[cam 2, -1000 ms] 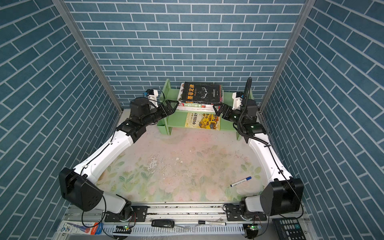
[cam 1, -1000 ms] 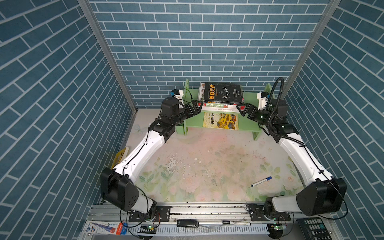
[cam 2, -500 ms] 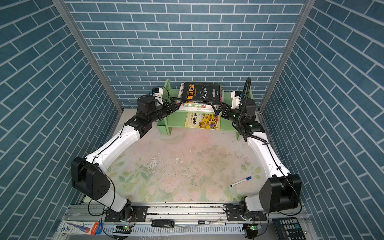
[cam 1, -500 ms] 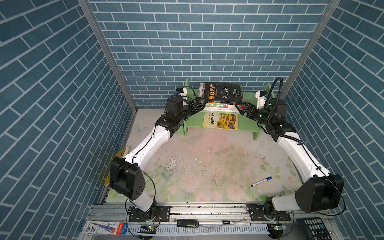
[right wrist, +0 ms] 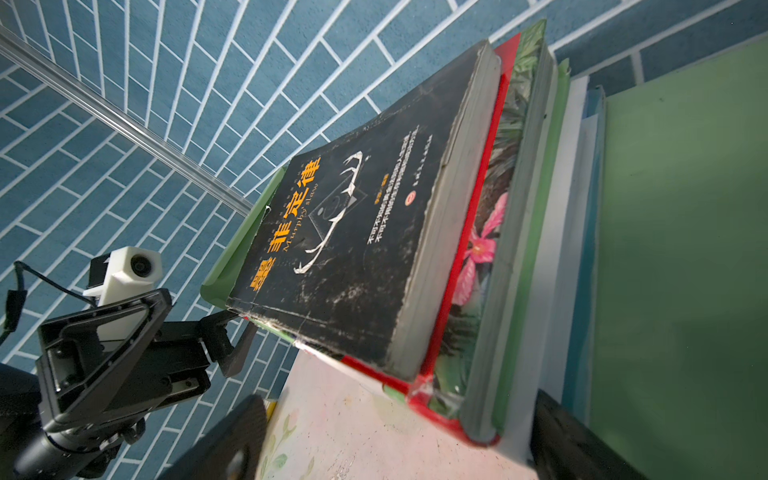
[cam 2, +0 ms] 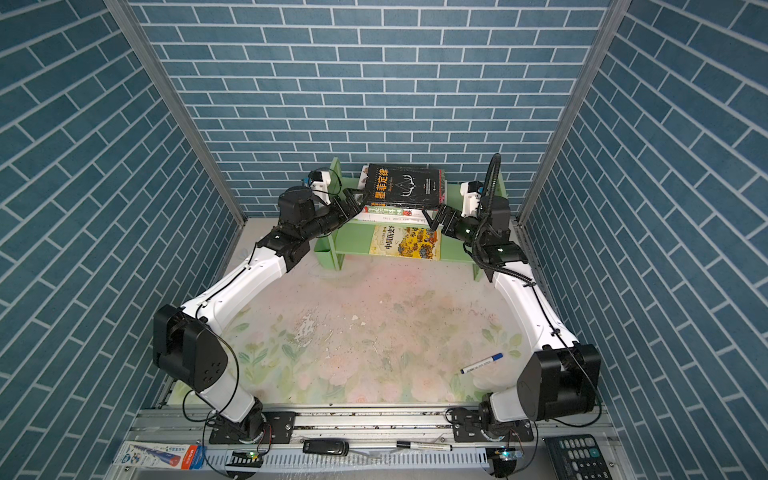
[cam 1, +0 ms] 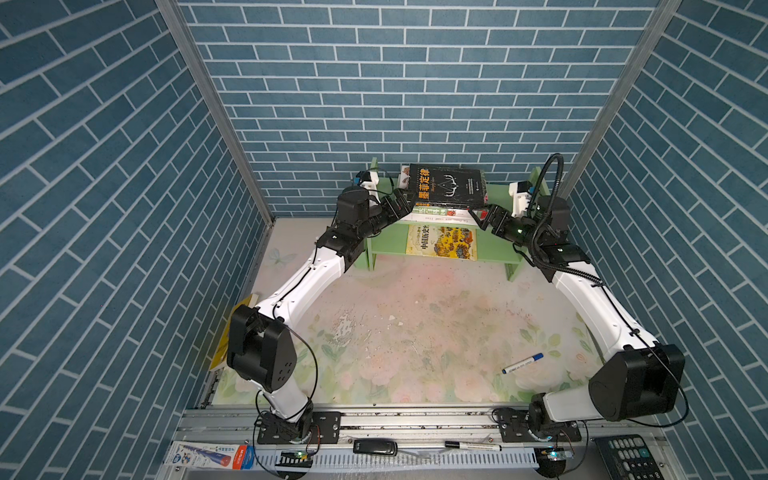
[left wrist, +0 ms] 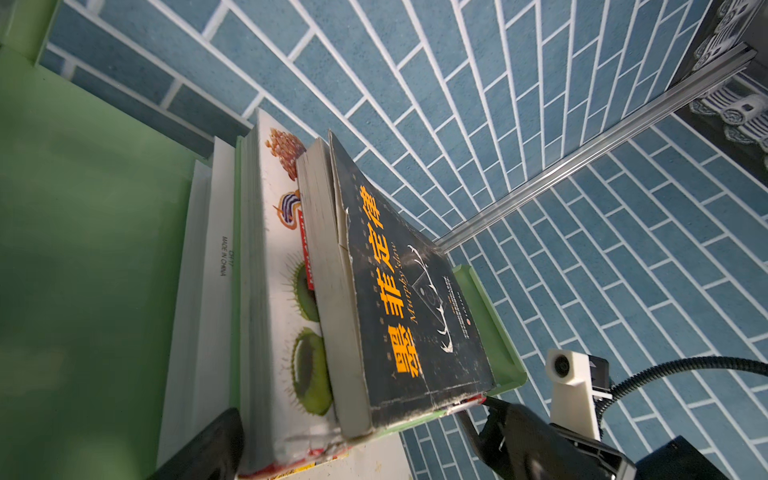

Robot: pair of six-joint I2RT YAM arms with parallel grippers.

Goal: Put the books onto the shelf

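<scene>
1. The books are nearly all on the shelf (cam 1: pixel 513 269), which stands at the far edge of the table (cam 1: pixel 415 332) against the brick wall.
2. On its upper tier lies a flat stack. The black book (cam 1: pixel 446 185) with orange characters is on top and the green botanical book (right wrist: pixel 482 245) is under it. The white books (left wrist: pixel 208 291) are at the bottom, and they look like two.
3. The yellow illustrated book (cam 1: pixel 442 242) lies alone on the lower tier, slightly overhanging its near edge.
4. The left gripper (cam 1: pixel 400 204) sits at the stack's left end with its jaws apart, clamping nothing.
5. The right gripper (cam 1: pixel 482 215) is at the stack's near-right corner. Its jaws are spread wide around the stack's thickness, with a gap to the black cover, so it holds nothing either.
6. That makes about five books shelved, so both arms seem to be squaring up or letting go of the stack.
7. A yellow flat thing (cam 1: pixel 247 299) is wedged along the table's left edge behind the left arm. It is probably the last book, though it is mostly hidden.
8. The marker pen (cam 1: pixel 522 363) lies near right on the table, well apart from the shelf.
</scene>
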